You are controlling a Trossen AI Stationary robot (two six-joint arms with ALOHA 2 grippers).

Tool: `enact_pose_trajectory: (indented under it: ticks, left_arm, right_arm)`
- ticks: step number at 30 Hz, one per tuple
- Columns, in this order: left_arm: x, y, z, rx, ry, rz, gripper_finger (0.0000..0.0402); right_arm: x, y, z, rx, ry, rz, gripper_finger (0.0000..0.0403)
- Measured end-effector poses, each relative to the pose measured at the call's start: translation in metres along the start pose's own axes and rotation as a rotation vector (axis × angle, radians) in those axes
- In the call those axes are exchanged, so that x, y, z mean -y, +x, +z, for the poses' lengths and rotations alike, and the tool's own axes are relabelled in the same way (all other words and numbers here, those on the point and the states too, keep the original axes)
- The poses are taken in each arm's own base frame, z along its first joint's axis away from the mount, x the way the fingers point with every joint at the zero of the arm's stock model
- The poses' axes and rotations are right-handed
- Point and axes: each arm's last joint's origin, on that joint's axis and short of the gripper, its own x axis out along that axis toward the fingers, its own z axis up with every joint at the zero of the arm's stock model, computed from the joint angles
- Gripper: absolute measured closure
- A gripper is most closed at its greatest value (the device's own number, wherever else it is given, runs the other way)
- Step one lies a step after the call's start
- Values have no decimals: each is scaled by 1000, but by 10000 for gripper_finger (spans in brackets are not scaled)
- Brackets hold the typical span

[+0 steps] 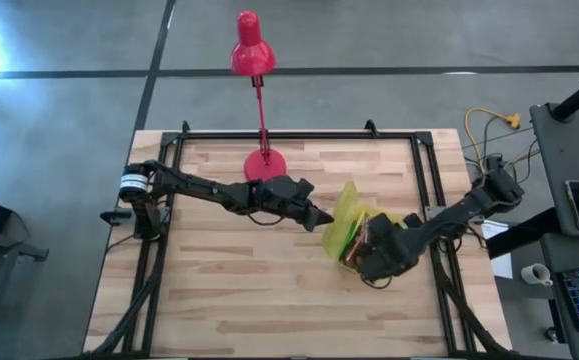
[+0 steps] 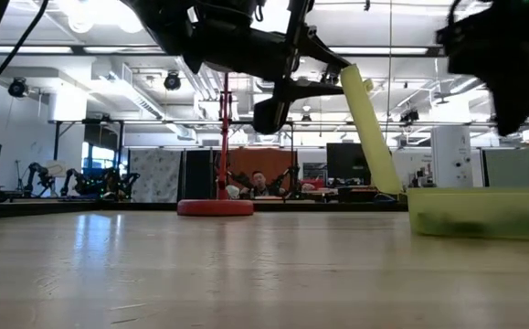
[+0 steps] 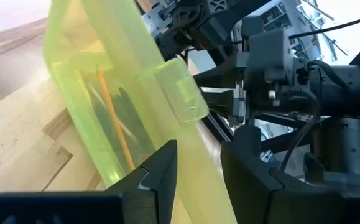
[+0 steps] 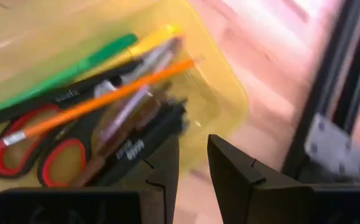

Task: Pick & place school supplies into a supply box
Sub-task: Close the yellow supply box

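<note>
Lying inside the supply box, directly ahead of the right gripper's fingertips, are the school supplies: a green pen, a yellow pen, an orange pencil, a black marker and the red-handled scissors, all heaped side by side and overlapping on the box floor. The right gripper hangs just above this pile with its jaws slightly spread and nothing between them; the black marker lies closest to the fingertips, the scissors' loops off to one side of them.

The box itself sits on the wooden table, toward the right-arm side, with its translucent lid swung up and standing tilted. The left gripper reaches in from the opposite side and has its jaws pinching the lid's edge: in the left wrist view the yellow-green plastic runs straight down between the two dark fingers, and through it the orange pencil and dark pens show faintly. In the low view the lid leans up from the box body to the left gripper above.

Beyond the left gripper, at the table's far edge, stands a red desk lamp, well apart from the box. A person sits far back in the room.
</note>
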Motion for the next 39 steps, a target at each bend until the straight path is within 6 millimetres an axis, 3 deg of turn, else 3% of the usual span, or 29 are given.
enact_pose_trajectory:
  ticks: [4, 9, 17, 29, 39]
  left_arm:
    - [5, 1, 1, 6, 4, -16, 293]
    - [6, 1, -1, 14, 6, -9, 293]
    - [6, 1, -3, 11, 8, -4, 293]
    - [4, 25, -14, -11, -10, -19, 293]
    - [32, 35, 6, 33, 81, -86, 293]
  right_arm:
    - [14, -4, -17, -143, 174, -41, 328]
    - [30, -11, -48, -199, 368, -42, 335]
    - [44, -7, -86, -323, 341, -153, 337]
    - [27, 43, -101, -447, 380, 2, 325]
    - [24, 54, -89, -408, 293, 55, 334]
